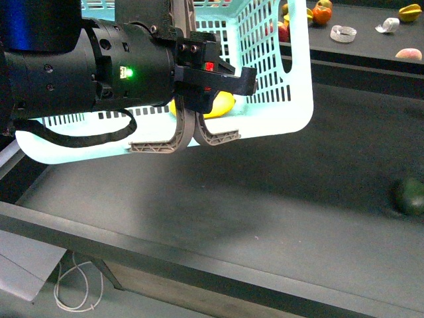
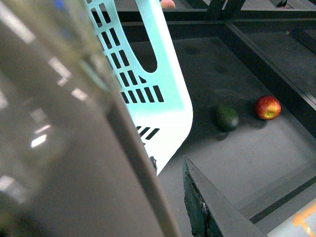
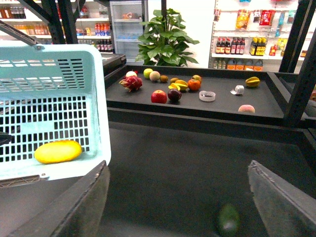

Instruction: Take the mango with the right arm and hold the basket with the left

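The dark grey table [image 1: 278,218] is stretching across the lower half of the front view, and the turquoise basket [image 1: 298,112] is filling the upper left and centre above it, hanging tilted and casting a soft shadow on the table below, its lowest edge held clear of the surface. The black left arm [image 1: 59,73] is reaching in from the left edge across the basket's front. At its end the left pincer [image 1: 222,83] is clamping down on the basket's rim with its two grey-brown fingers [image 1: 177,138], which are curving down below it side by side. The left wrist view is showing mostly a blurred grey shape close to the lens, with the basket's corner [image 2: 163,94] beyond it. In the right wrist view the right pincer [image 3: 177,165] is standing wide apart with nothing between its two fingers [image 3: 89,197], only the table and a dark green fruit on it showing in the gap. The mango [image 3: 58,151] is lying on its side inside the basket [image 3: 98,103], at the middle left of that frame, outside the gap and up-left of the nearer finger, well clear of it. In the front view the mango [image 1: 224,105] is peeking out just under and behind the left pincer, partly hidden by it. A dark green fruit [image 1: 411,197] is resting alone on the table at the right edge, and a red apple [image 2: 267,107] is lying near it.
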`<state>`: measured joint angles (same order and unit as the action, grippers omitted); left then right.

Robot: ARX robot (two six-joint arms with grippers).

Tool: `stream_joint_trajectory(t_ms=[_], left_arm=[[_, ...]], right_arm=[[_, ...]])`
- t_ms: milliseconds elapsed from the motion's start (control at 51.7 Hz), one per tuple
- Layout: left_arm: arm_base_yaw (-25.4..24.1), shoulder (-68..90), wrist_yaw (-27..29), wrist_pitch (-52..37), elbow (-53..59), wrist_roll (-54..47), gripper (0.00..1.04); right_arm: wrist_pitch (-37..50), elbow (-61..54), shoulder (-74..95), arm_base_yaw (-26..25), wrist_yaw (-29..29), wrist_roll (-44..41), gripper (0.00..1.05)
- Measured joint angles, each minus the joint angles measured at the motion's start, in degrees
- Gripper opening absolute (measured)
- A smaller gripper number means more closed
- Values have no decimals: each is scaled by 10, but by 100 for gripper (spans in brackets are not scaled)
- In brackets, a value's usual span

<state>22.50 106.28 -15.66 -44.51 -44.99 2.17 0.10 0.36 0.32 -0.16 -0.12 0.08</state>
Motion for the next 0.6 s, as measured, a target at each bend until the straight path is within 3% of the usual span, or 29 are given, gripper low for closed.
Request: stream_joint_trajectory(t_ms=[77, 193, 271, 464, 522, 600], left_arm=[[1, 0, 9, -2, 0, 3, 16], [21, 34, 212, -47, -20, 100, 16], [15, 64, 280, -35, -63, 161, 16], [-37, 145, 332, 8, -180, 312, 16], [-52, 173, 330, 32, -218, 379, 10], [-64, 204, 330, 64, -265, 396, 6]], right_arm=[[0, 0, 0, 0, 0, 0, 97], [0, 0, 0, 0, -1, 0, 96], [0, 0, -1, 0, -1, 0, 96], [0, 0, -1, 0, 0, 0, 96], [0, 0, -1, 0, 0, 0, 96], [0, 0, -1, 0, -2, 0, 96]])
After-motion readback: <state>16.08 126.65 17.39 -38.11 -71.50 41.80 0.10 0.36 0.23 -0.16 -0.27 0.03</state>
